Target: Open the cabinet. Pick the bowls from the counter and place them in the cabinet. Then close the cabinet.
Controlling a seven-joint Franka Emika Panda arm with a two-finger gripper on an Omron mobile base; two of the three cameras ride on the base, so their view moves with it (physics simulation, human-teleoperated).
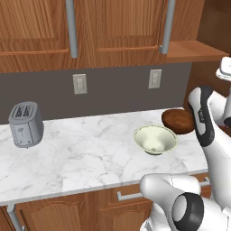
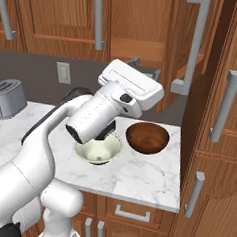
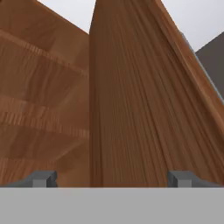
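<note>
1. Here, my pincer (image 3: pixel 112 178) is spread wide: in the hand view its two dark tips sit far apart at the bottom, with nothing between them but the wooden face just ahead.
2. That wood is the cabinet's (image 2: pixel 147 27) right door (image 3: pixel 144 109), swung out from its frame, so I look along its grain, with the inner cabinet wall to the left of it.
3. In the right base view my hand (image 2: pixel 130 86) is raised beside the lower edge of that open door (image 2: pixel 183 45), whose grey bar handle (image 2: pixel 196 43) hangs just to the right of the hand.
4. Below me lies the counter (image 2: pixel 136 177), white marble with grey veins.
5. The cream bowl (image 2: pixel 99 150) sits on it upright, directly under my forearm and well below the pincer; in the left base view the same bowl (image 1: pixel 154 139) stands near the front right of the slab.
6. The dark brown bowl (image 2: pixel 147 138) rests just beside it, to its right and a little further back, the two rims nearly touching; both bowls lie on the counter, not in the cabinet.
7. Further off to the left, a grey toaster (image 1: pixel 25 124) stands by the dark backsplash, well apart from the bowls.
8. On the wall behind are two pale outlets (image 1: pixel 80 84).
9. Above them the cabinet's left door (image 1: pixel 36 31) is closed, its grey handle (image 1: pixel 71 28) vertical.
</note>
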